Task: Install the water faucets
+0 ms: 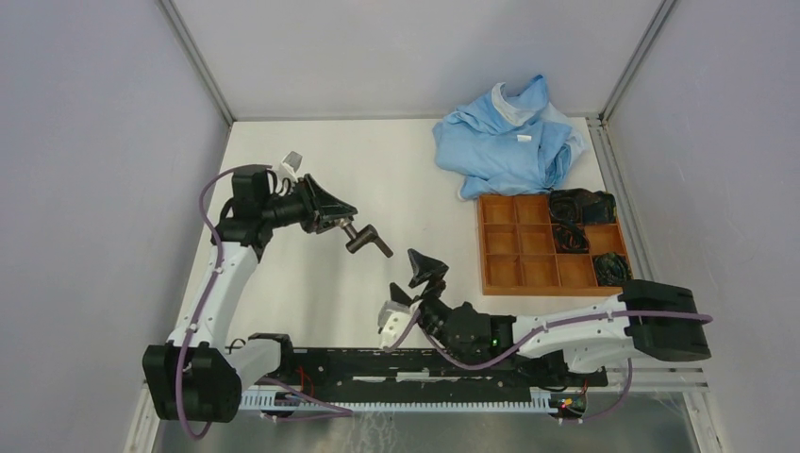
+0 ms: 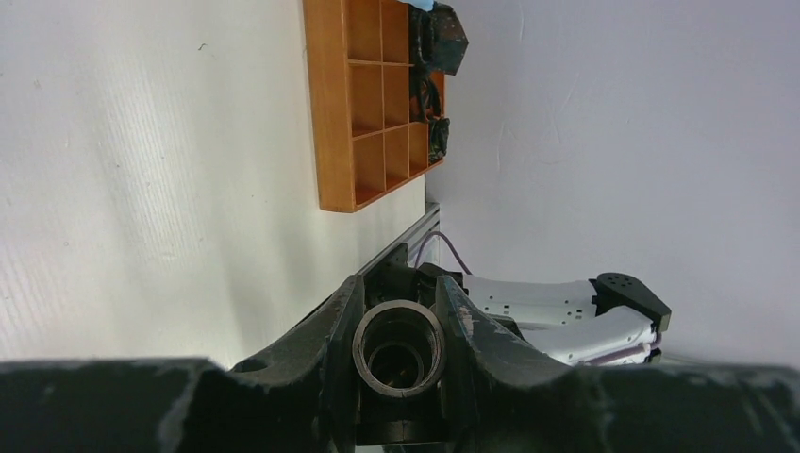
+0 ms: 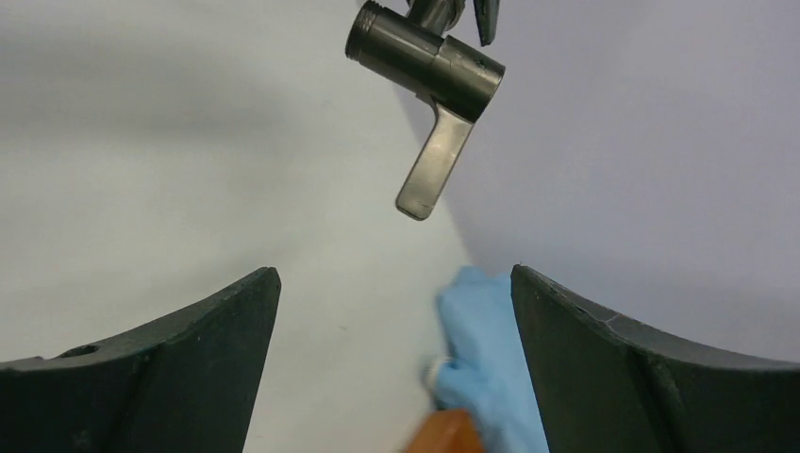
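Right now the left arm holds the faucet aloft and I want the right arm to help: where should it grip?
Take the faucet by its round barrel, at the threaded free end, with the open right gripper coming from the near side. The left gripper clamps the other stem, and the flat lever looks thin and likely pivots.
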`<control>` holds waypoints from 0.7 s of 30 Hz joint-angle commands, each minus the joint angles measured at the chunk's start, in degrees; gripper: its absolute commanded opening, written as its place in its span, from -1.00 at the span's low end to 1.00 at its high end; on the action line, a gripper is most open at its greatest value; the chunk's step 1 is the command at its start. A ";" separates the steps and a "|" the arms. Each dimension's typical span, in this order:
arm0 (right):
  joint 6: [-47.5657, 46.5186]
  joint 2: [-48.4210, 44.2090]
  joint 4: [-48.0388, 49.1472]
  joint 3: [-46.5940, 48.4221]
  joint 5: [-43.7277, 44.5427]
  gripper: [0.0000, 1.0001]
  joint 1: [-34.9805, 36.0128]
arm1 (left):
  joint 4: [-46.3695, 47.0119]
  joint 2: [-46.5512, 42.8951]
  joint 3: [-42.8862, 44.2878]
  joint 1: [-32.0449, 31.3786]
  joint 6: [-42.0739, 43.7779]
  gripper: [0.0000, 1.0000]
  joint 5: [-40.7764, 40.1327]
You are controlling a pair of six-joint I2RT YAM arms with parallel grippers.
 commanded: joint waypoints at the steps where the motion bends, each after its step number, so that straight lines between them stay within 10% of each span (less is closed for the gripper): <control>1: -41.63 6.40 20.28 -1.18 12.04 0.96 1.58 | 1.45 0.52 0.03 0.37 0.12 -0.96 2.79; 8: -69.52 22.58 43.38 3.32 1.49 0.96 1.52 | -6.57 2.54 1.84 0.36 4.96 -0.96 2.71; 18: -73.56 35.59 43.84 13.92 -7.94 0.94 -1.97 | -7.17 2.33 1.08 0.33 5.44 -0.96 3.28; 21: -72.11 37.03 43.48 15.15 -7.80 0.59 -3.34 | -7.69 2.15 1.16 0.35 5.79 -0.96 3.38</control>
